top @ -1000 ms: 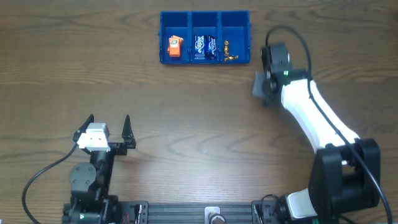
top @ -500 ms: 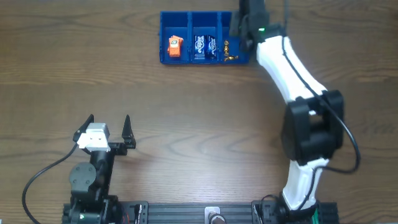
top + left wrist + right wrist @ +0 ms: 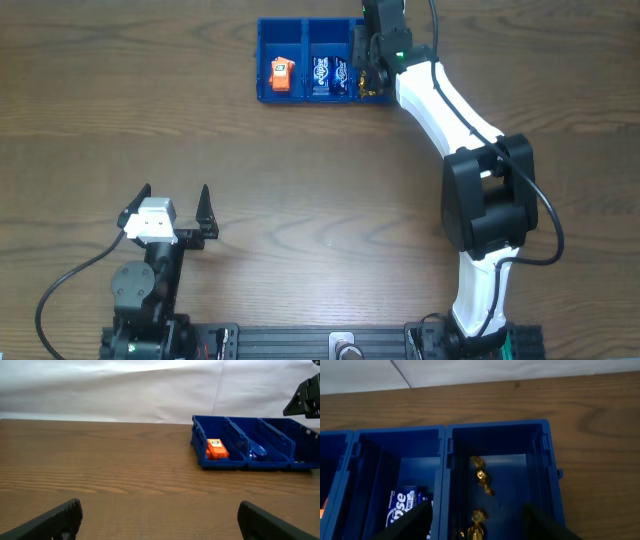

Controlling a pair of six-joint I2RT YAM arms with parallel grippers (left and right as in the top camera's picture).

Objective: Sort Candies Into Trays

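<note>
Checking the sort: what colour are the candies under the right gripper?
Gold candies, clearest in the right wrist view.

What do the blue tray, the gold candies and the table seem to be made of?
Blue tray: likely moulded plastic, smooth with uniform colour and thin walls. Gold candies: wrappers look like metallic foil, shiny and crinkled. Table: wood or wood-look laminate, visible grain.

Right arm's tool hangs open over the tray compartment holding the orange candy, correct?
No. The right tool hangs open over the compartment holding the gold-wrapped candies, as the right wrist view shows. The orange candy lies at the other end of the tray.
</note>
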